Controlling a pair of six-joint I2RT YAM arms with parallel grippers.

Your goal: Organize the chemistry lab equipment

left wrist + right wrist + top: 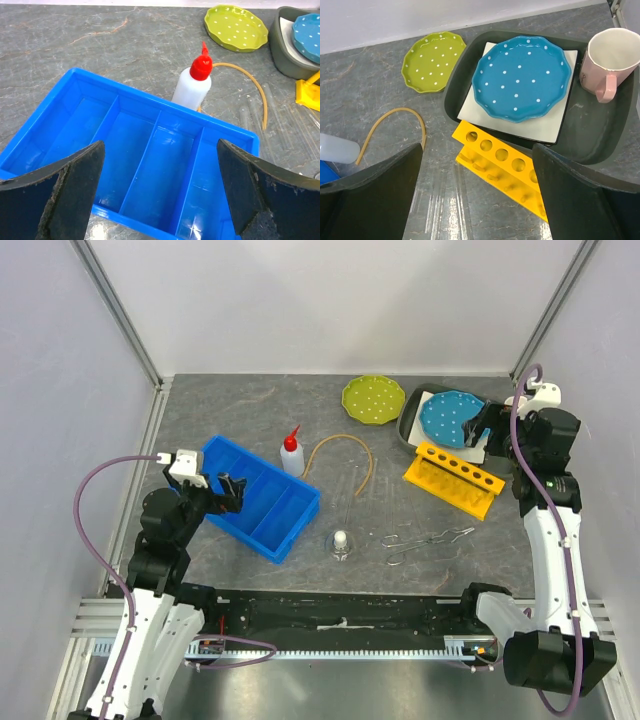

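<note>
A clear squeeze bottle with a red nozzle stands behind the blue divided bin, also seen in the left wrist view as bottle beyond the bin. A tan rubber tube arcs to its right. Thin glass tubes lie on the table, a small stoppered flask stands near the front, and wire tongs lie to its right. A yellow tube rack sits below my right gripper. My left gripper hovers open over the bin; my right gripper is open above the rack.
A green dotted plate lies at the back. A dark tray at back right holds a blue dotted plate on a white sheet and a pink cup. Cage walls enclose the table on three sides.
</note>
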